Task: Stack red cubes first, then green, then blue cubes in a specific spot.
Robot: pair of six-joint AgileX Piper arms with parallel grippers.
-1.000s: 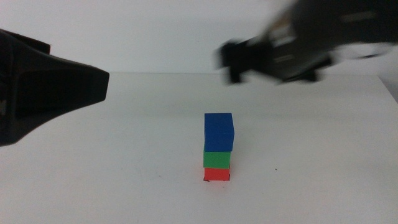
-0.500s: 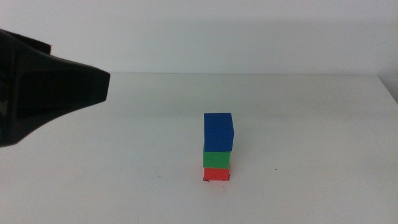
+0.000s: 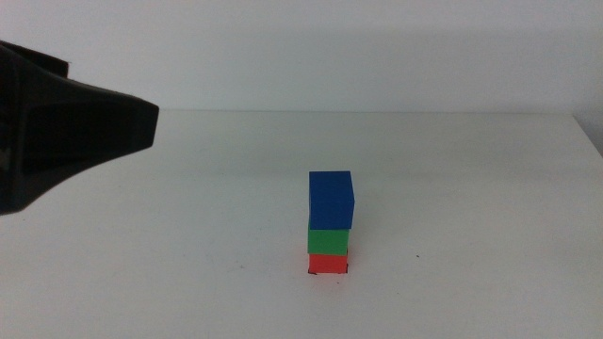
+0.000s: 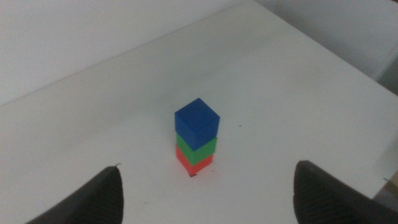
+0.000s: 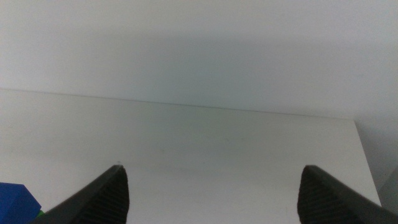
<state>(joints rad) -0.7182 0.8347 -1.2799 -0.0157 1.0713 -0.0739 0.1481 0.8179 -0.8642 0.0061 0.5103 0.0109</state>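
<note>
— Where are the cubes now?

— I see one tower near the middle of the white surface [image 3: 471, 188]. The red cube [image 3: 329, 265] is at the bottom, the green cube [image 3: 330, 242] sits on it, and the blue cube [image 3: 331, 200] is on top. The blue one is turned a little against the two under it, so its edges do not line up exactly. At the foot of the red cube I see small black corner marks [image 3: 348, 270], and the red cube stands between them.

— And your left hand?

— My left hand [image 4: 205, 190] is up in the air, apart from the tower, and it looks down on it from the side. Its two jaws are spread wide and hold nothing. In the middle view only a big dark part of this arm [image 3: 66, 132] shows at the left side, well apart from the cubes.

— The right hand?

— My right hand [image 5: 211, 190] is also wide open and empty. Its camera looks over the bare surface toward the far wall. Only a blue corner and a bit of green show at the edge of that picture, beside one jaw. In the middle view I cannot see this hand.
</note>
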